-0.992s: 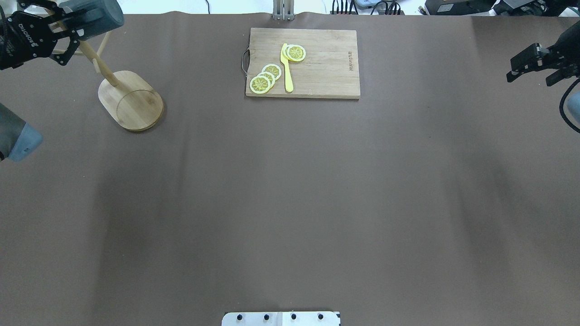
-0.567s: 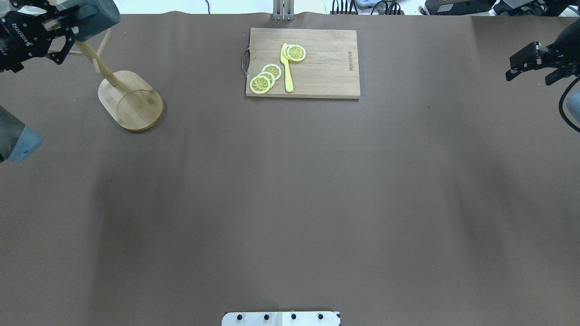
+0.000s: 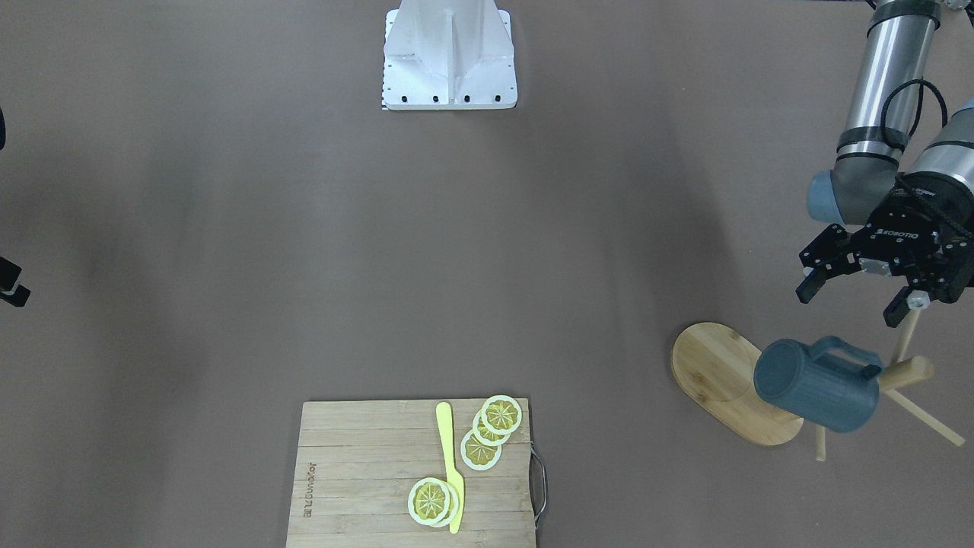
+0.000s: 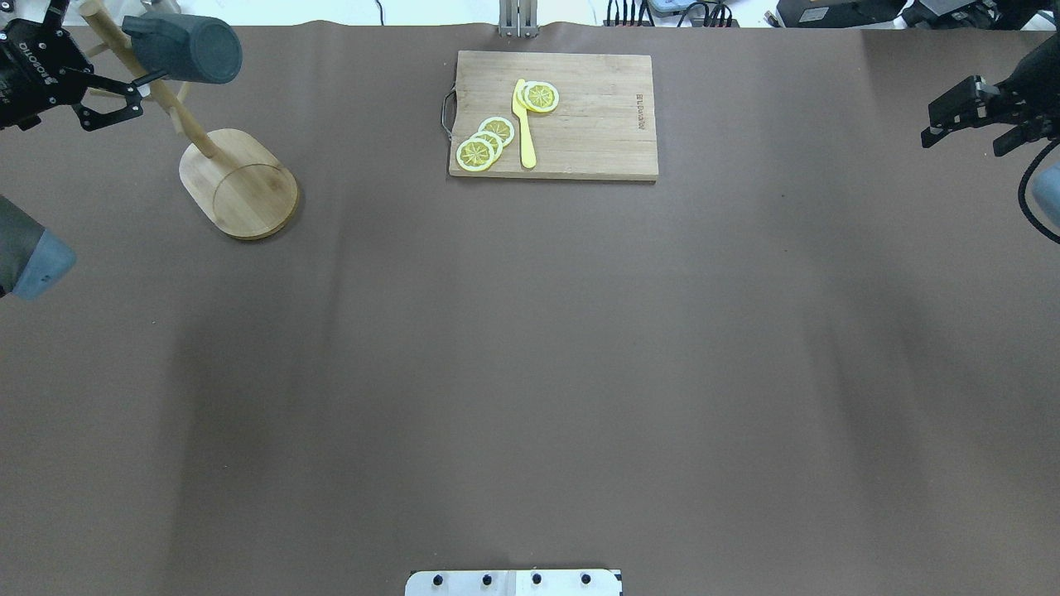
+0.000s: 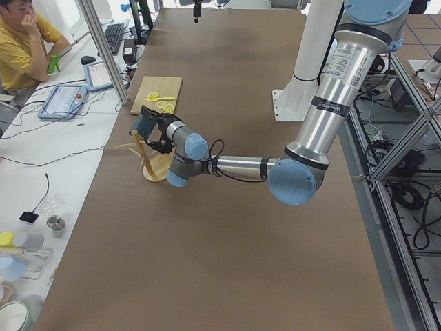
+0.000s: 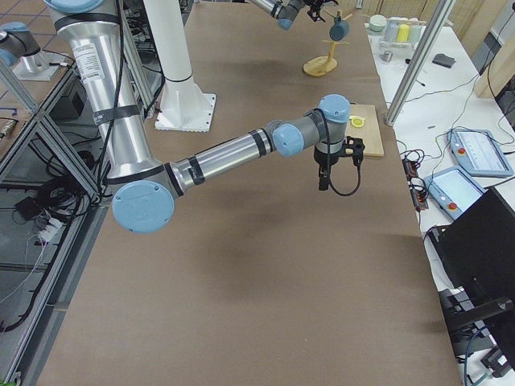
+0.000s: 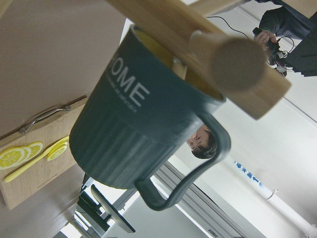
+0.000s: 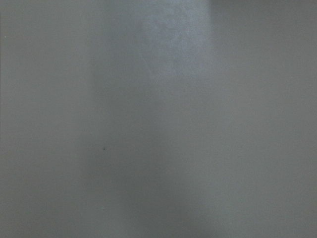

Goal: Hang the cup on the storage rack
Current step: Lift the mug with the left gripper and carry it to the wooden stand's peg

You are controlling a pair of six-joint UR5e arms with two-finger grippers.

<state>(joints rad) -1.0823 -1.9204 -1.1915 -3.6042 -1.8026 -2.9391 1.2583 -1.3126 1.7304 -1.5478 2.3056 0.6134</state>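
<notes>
Two views differ. Front-facing shows the dark blue-grey ribbed mug [image 3: 818, 388] tilted on the light bamboo mug tree [image 3: 715, 365], bottom facing outward. Only the left wrist view shows white "HOME", the yellow inside, a thin peg running into its mouth, and the handle loop free. Left tool [image 3: 851, 304] wide open, empty, just beside the mug tree. Right tool [image 4: 965, 142] well apart over the brown tabletop [image 4: 530, 372], fingers apart, holding nothing. Rectangular bamboo board [image 4: 596, 124] carries lemon slices [image 4: 484, 142] and a yellow knife [image 4: 524, 124].

The right gripper [image 3: 11, 291] (front view) is mostly cut off at the edge.
</notes>
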